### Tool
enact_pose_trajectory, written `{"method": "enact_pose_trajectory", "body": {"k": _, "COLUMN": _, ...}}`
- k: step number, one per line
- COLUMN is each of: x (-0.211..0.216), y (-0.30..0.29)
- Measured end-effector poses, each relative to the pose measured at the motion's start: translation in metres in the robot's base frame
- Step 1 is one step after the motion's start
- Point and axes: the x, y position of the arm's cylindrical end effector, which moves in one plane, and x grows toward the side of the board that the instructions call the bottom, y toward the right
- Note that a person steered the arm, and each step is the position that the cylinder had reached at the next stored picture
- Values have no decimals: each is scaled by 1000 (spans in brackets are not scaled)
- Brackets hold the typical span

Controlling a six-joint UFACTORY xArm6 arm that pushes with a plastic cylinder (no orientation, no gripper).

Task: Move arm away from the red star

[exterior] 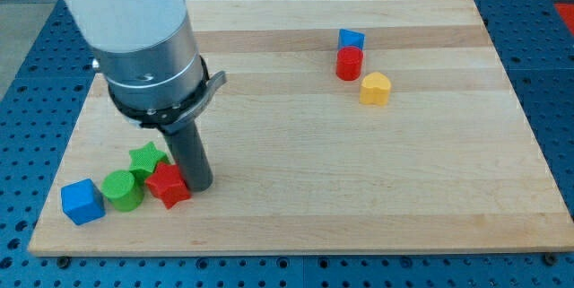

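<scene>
The red star (168,185) lies near the view's bottom left on the wooden board. My tip (200,186) stands right against the star's right side, touching or nearly touching it. A green star (145,158) sits just above and to the left of the red star, and a green cylinder (121,190) is at the red star's left. A blue cube (82,202) lies further left, close to the board's left edge.
Near the view's top right a blue block (351,39), a red cylinder (349,63) and a yellow heart-shaped block (376,88) stand close together. The arm's wide white and grey body (143,37) hangs over the board's upper left.
</scene>
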Motion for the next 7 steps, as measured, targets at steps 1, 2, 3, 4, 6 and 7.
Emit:
{"method": "enact_pose_trajectory", "body": {"k": 1, "x": 7, "y": -9}}
{"method": "enact_pose_trajectory", "body": {"k": 2, "x": 7, "y": -5}}
{"method": "enact_pose_trajectory", "body": {"k": 3, "x": -3, "y": 19}}
{"method": "enact_pose_trajectory", "body": {"k": 4, "x": -13, "y": 47}}
{"method": "enact_pose_trajectory", "body": {"k": 6, "x": -33, "y": 104}}
{"method": "enact_pose_trajectory", "body": {"k": 7, "x": -47, "y": 130}}
